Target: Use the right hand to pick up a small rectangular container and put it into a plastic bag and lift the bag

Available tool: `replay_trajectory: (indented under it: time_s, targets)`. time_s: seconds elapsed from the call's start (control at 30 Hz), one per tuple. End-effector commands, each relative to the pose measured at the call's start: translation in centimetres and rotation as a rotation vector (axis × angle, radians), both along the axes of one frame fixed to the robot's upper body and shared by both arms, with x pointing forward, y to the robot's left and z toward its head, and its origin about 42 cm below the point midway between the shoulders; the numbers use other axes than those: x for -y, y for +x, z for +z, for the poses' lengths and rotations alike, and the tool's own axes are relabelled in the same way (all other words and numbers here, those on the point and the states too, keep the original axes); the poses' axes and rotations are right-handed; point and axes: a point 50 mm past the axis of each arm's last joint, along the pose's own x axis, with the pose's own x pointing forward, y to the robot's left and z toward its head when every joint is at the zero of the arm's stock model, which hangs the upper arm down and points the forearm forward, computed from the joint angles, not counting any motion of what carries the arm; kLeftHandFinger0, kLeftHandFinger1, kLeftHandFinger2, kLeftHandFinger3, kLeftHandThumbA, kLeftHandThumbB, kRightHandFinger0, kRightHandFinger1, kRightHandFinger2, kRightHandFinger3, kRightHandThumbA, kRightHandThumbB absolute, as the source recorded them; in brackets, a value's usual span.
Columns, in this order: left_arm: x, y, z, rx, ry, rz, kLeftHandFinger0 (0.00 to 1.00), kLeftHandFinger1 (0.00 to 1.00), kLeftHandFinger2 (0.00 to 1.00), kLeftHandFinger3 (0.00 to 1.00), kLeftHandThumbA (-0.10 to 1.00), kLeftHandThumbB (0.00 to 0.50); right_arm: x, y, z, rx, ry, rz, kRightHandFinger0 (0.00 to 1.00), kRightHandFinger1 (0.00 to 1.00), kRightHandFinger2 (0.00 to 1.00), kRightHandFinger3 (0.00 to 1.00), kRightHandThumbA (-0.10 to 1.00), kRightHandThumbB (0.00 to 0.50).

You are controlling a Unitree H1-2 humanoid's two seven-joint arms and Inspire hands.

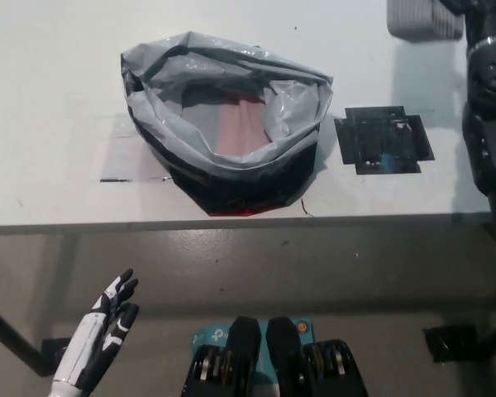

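Fingers apart, the white left hand (99, 343) rests below the table (50, 99) edge, nearer than the open plastic bag (227, 124), while up beyond the bag's right the right hand (473, 8), fingers unclear, carries the gray container (422, 18).

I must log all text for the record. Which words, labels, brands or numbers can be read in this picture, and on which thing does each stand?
No text can be read.
Plastic bag: no print visible.
Small rectangular container: no label visible.
Black tape mark on the table: no writing.
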Motion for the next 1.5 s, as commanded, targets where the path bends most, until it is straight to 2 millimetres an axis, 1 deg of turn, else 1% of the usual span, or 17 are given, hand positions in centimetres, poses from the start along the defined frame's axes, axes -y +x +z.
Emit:
replay_trajectory:
  time_s: [0.0,0.03,0.1,0.13,0.33,0.5,0.63,0.8,1.03,1.1,1.17,1.27,1.33,1.37,1.4,1.43,1.47]
  targets:
    - [-0.1,-0.2,0.7,0.053,0.021,-0.025,1.0,1.0,1.0,1.0,0.92,0.146,-7.8,-2.2,7.6,0.17,-0.175,0.19,0.01,0.36,0.68,0.72,-0.1,0.204]
    - [-0.1,-0.4,0.6,0.047,0.02,-0.025,1.0,1.0,1.0,1.0,0.92,0.156,-8.9,-2.5,7.4,0.17,-0.21,0.215,0.0,0.29,0.66,0.74,-0.1,0.21]
    - [0.0,-0.5,0.5,0.038,0.019,-0.027,1.0,1.0,1.0,1.0,0.92,0.159,-10.3,-2.8,7.0,0.169,-0.258,0.251,0.0,0.3,0.68,0.75,-0.1,0.199]
    - [0.0,-0.3,0.6,0.04,0.023,-0.029,1.0,1.0,1.0,1.0,0.92,0.157,-12.0,-2.9,6.6,0.178,-0.31,0.291,0.0,0.32,0.72,0.77,-0.1,0.198]
    - [-0.1,0.1,1.1,0.042,0.033,-0.034,1.0,1.0,1.0,1.0,0.93,0.169,-16.1,-2.9,5.6,0.228,-0.503,0.358,0.01,0.35,0.75,0.81,-0.1,0.19]
    - [-0.1,0.2,1.0,0.057,0.042,-0.039,1.0,1.0,1.0,1.0,0.94,0.166,-18.7,-2.8,4.0,0.215,-0.69,0.364,0.0,0.28,0.66,0.75,-0.1,0.181]
    - [-0.1,0.0,0.9,0.056,0.046,-0.041,1.0,1.0,1.0,1.0,0.95,0.17,-19.3,-2.5,1.8,0.256,-0.818,0.379,0.0,0.29,0.69,0.8,-0.1,0.186]
    - [-0.1,0.3,1.1,0.068,0.062,-0.048,1.0,1.0,1.0,1.0,0.96,0.162,-19.2,-2.0,0.1,0.283,-0.941,0.386,0.0,0.23,0.62,0.66,-0.1,0.196]
    - [-0.2,0.3,1.3,0.07,0.063,-0.049,1.0,1.0,1.0,1.0,0.95,0.165,-19.0,-1.6,-1.4,0.285,-1.039,0.37,0.0,0.27,0.68,0.72,-0.1,0.193]
    - [-0.2,0.4,1.4,0.076,0.068,-0.052,1.0,1.0,1.0,1.0,0.95,0.164,-18.8,-1.5,-1.8,0.276,-1.052,0.368,0.0,0.25,0.63,0.65,-0.1,0.195]
    - [-0.2,0.6,1.5,0.077,0.065,-0.053,1.0,1.0,1.0,1.0,0.95,0.166,-18.7,-1.5,-2.0,0.266,-1.055,0.369,0.0,0.21,0.55,0.44,-0.1,0.204]
    - [-0.2,0.5,1.5,0.079,0.062,-0.054,1.0,1.0,1.0,1.0,0.94,0.158,-18.4,-1.6,-2.5,0.267,-1.05,0.374,0.0,0.18,0.5,0.29,-0.1,0.204]
    - [-0.3,0.8,1.6,0.088,0.066,-0.053,1.0,1.0,1.0,1.0,0.94,0.153,-18.4,-1.5,-2.6,0.268,-1.042,0.378,0.0,0.18,0.51,0.32,-0.1,0.201]
    - [-0.3,0.8,1.6,0.091,0.066,-0.052,1.0,1.0,1.0,1.0,0.94,0.152,-18.3,-1.4,-2.6,0.263,-1.04,0.383,0.0,0.18,0.5,0.38,-0.04,0.206]
    - [-0.3,0.9,1.6,0.09,0.066,-0.052,1.0,1.0,1.0,1.0,0.94,0.153,-18.3,-1.3,-2.6,0.251,-1.045,0.391,0.05,0.24,0.54,0.49,0.12,0.225]
    - [-0.3,1.0,1.7,0.089,0.065,-0.051,1.0,1.0,1.0,1.0,0.94,0.154,-18.3,-1.2,-2.5,0.239,-1.052,0.401,0.17,0.4,0.73,0.65,0.23,0.262]
    - [-0.3,1.0,1.8,0.087,0.064,-0.051,1.0,1.0,1.0,1.0,0.94,0.159,-18.3,-1.2,-2.4,0.215,-1.06,0.422,0.4,0.66,0.99,0.86,0.37,0.297]
